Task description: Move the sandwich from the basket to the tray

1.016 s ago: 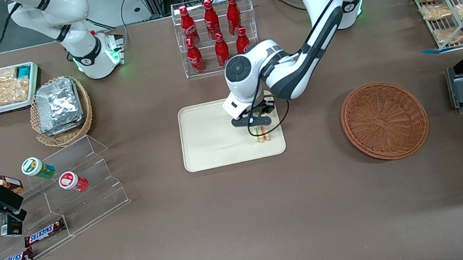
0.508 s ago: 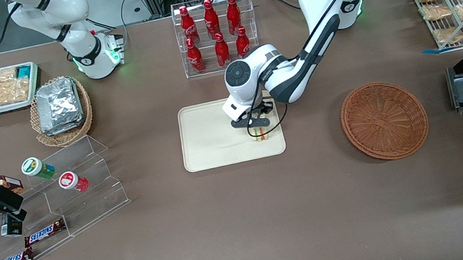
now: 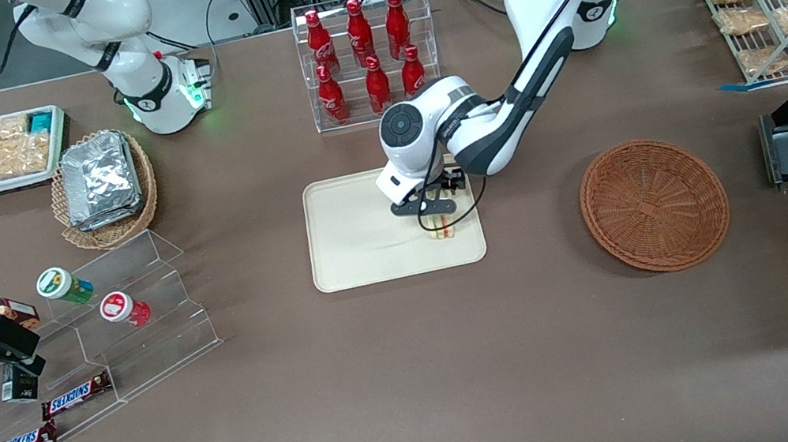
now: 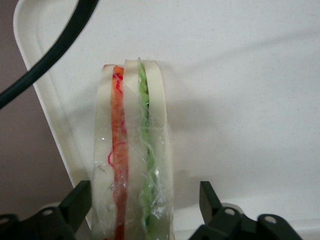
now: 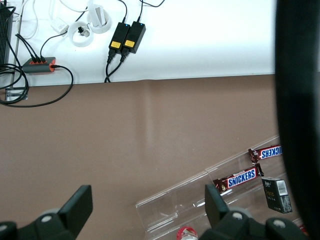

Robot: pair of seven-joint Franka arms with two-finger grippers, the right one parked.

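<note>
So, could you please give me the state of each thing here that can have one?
Sandwich: on the tray, standing on edge, wrapped.
Gripper: open, fingers either side of the sandwich, not pinching.
Tray: holds only the sandwich.
Basket: empty.
Bottles: upright in their rack, capped.

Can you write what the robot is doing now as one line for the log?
gripper: open, above sandwich | sandwich: on tray | basket: no sandwich inside

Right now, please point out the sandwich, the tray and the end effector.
sandwich (image 4: pixel 131 165): left wrist view, wrapped filling edge.
tray (image 3: pixel 355 227): front view, bare floor.
end effector (image 4: pixel 145 207): left wrist view, open, midway between fingertips, over the tray.
</note>
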